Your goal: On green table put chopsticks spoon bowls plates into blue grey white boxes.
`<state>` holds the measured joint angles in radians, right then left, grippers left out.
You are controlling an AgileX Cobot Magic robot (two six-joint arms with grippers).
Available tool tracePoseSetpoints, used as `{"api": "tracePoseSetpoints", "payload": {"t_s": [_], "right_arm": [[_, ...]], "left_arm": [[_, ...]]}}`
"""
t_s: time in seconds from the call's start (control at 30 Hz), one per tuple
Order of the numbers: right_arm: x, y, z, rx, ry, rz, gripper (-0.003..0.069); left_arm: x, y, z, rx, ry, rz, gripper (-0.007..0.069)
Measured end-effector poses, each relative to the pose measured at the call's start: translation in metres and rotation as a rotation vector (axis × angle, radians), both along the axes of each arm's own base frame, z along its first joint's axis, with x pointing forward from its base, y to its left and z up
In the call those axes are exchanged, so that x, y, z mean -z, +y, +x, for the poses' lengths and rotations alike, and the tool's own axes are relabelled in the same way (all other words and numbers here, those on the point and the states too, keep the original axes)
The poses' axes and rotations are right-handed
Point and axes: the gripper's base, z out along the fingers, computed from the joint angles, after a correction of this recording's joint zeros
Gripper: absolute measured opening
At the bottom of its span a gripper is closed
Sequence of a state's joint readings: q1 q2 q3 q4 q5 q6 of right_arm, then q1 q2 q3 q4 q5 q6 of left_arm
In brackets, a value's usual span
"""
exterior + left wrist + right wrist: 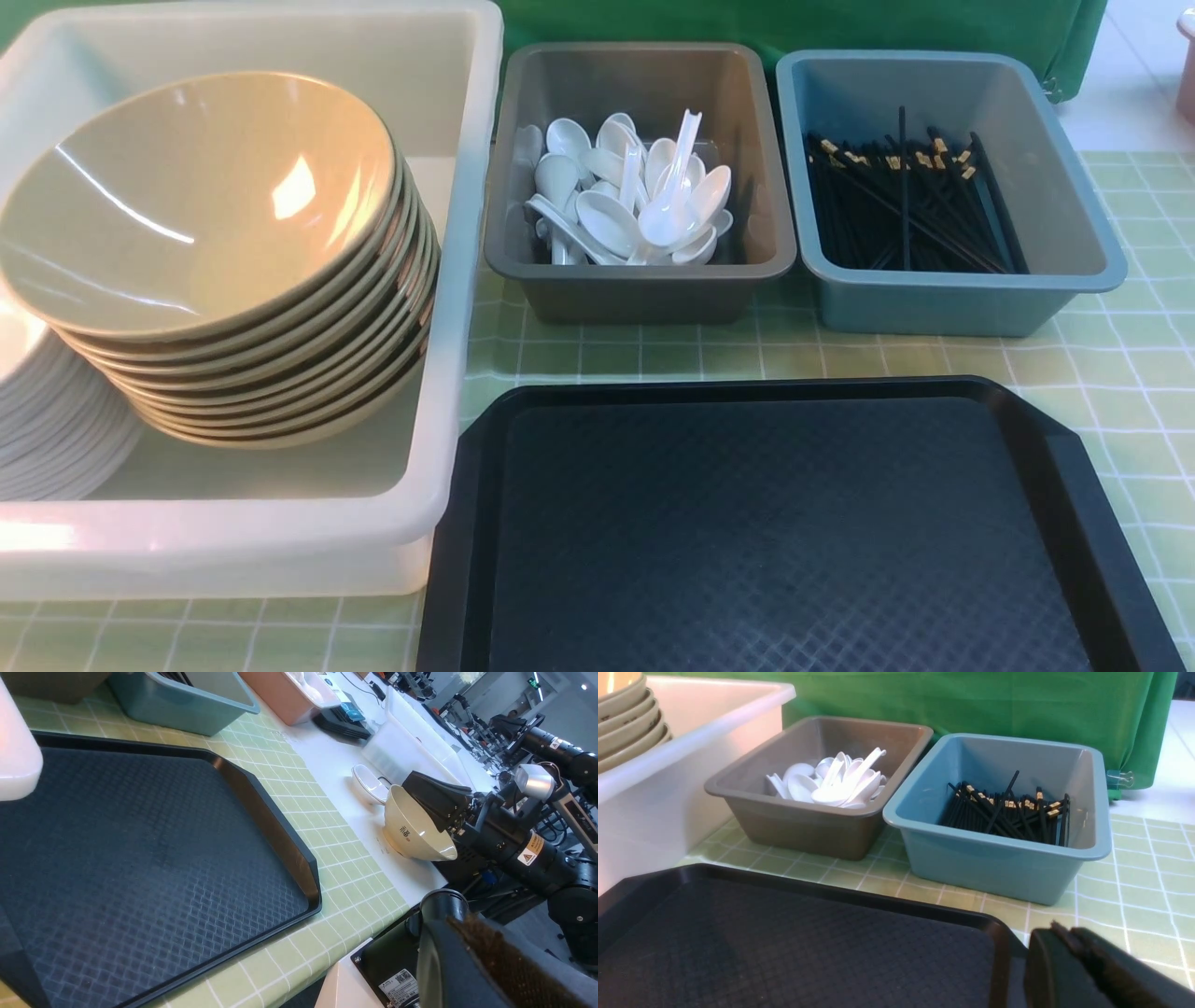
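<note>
Sitting sorted on green counter (1134,364): bowls (201,201) stacked beside plates (47,420) in white box (448,280), spoons (635,201) in grey box (644,271), chopsticks (910,201) in blue box (962,299). Black tray (784,532) bare. Both jaws clenched, holding nothing.

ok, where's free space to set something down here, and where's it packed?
Free: the whole black tray; the green table strip between tray and the grey box and blue box, plus right of the tray. Crowded: white box, with stacked bowls and plates; spoons pile in grey, chopsticks in blue.
</note>
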<state>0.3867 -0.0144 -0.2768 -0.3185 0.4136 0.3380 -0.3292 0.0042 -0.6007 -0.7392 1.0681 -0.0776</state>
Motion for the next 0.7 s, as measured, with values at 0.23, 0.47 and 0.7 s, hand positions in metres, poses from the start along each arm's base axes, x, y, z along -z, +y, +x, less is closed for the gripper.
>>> {"api": "tracePoseSetpoints", "payload": {"t_s": [0.23,0.47,0.7], "right_arm": [[0.000,0.000,0.000,0.000,0.001,0.000,0.0044],[0.000,0.000,0.000,0.001,0.003,-0.001,0.0055],[0.000,0.000,0.000,0.001,0.003,-0.001,0.0057]], "left_arm": [[0.001,0.001,0.001,-0.011,-0.015,0.021,-0.0001],[0.016,0.022,0.042,-0.331,-0.358,0.326,-0.0001],[0.061,0.027,0.083,-0.513,-0.593,0.544,-0.0001]]}}
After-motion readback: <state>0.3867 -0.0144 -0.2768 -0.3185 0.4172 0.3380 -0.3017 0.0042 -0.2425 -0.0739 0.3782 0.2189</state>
